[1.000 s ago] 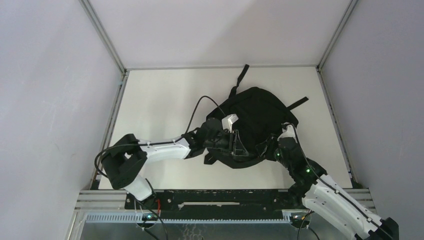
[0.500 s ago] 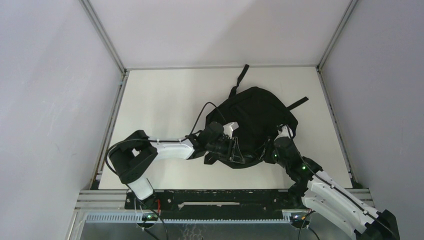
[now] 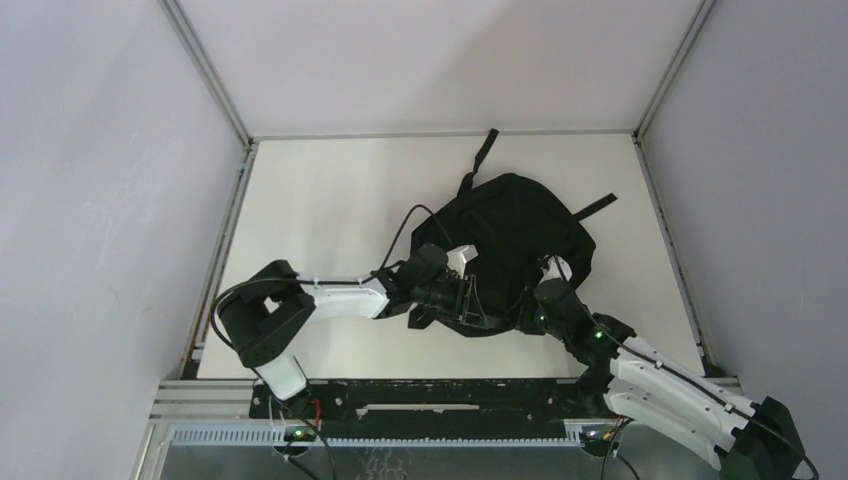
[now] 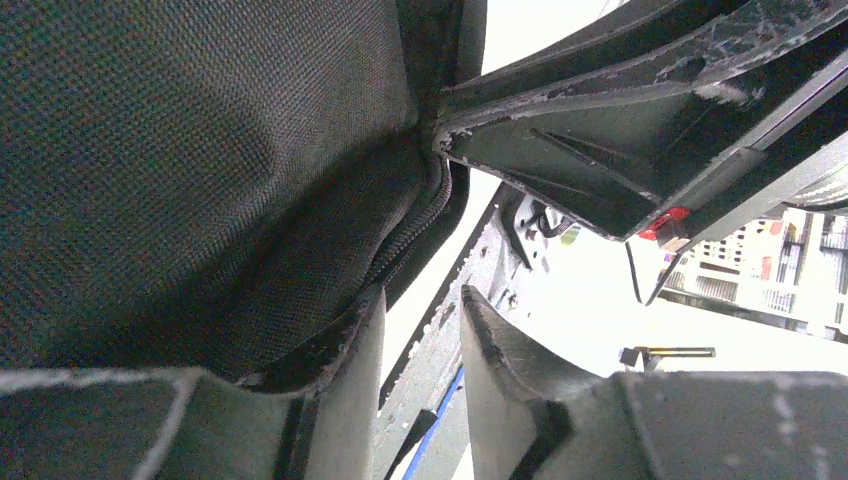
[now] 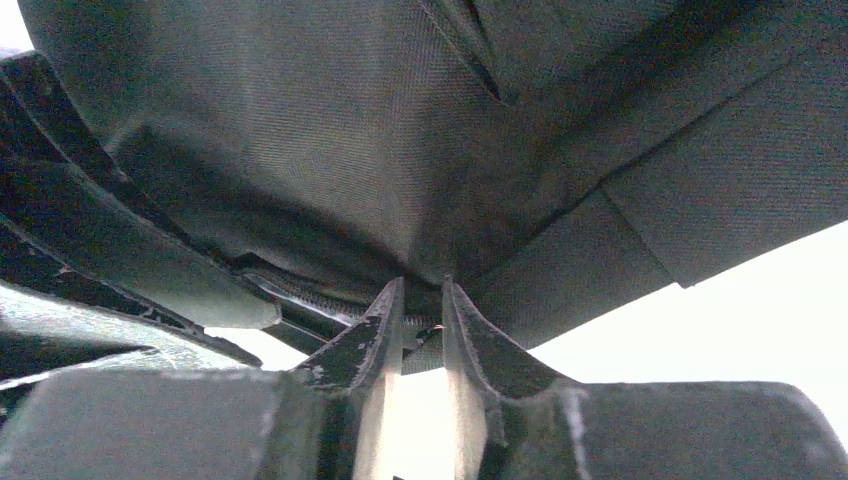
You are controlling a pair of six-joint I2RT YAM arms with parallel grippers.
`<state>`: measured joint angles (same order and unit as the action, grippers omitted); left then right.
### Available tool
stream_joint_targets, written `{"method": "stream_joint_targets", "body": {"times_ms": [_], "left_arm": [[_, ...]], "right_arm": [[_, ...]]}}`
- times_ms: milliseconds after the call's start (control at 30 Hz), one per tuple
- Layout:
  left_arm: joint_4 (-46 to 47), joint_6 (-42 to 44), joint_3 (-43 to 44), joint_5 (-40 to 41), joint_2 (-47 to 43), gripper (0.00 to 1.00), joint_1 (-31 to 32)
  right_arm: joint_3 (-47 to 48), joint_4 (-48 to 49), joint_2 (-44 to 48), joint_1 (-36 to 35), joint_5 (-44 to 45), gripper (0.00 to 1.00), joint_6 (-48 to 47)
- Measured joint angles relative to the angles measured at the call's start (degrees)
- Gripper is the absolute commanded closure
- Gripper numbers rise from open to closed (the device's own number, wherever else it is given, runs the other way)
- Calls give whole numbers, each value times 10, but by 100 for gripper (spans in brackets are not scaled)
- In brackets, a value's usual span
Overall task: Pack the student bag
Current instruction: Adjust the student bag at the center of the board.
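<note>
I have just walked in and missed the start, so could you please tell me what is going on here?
Both arms are at the near edge of the black student bag, lying on the table. The left fingers stand apart, one against the bag's zipper edge. The right fingers are nearly together, tips at the fabric; a grip is not certain.

Bag (image 3: 520, 225) ctr-right on table (image 3: 330, 190)

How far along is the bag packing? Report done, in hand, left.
Done: nothing visibly packed; the black backpack lies slumped on the table. In hand: left gripper open against its fabric, right gripper at its zip edge, grip unclear. Left: likely opening and filling it.
</note>
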<state>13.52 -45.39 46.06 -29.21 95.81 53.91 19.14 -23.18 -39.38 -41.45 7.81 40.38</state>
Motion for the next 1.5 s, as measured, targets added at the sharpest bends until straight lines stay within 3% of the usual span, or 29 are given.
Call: {"method": "stream_joint_targets", "body": {"times_ms": [233,267,333,1167,1267,1300,1367,1500], "left_arm": [[0,0,0,0,0,62,0],[0,0,0,0,0,63,0],[0,0,0,0,0,63,0],[-24,11,0,8,-13,61,-3],[-35,18,0,10,-21,61,-14],[-38,20,0,11,-24,61,-20],[-44,24,0,16,-31,61,-32],[-50,29,0,17,-36,62,-51]], "right_arm": [[12,-23,-24,-55,63,81,0],[16,-26,-33,-63,73,84,0],[22,-31,-43,-73,87,100,1],[43,-48,5,-134,76,99,13],[49,-43,8,-134,92,48,0],[50,-40,11,-134,97,38,-12],[50,-31,14,-134,102,32,-46],[64,-10,3,-134,108,31,-126]]}}
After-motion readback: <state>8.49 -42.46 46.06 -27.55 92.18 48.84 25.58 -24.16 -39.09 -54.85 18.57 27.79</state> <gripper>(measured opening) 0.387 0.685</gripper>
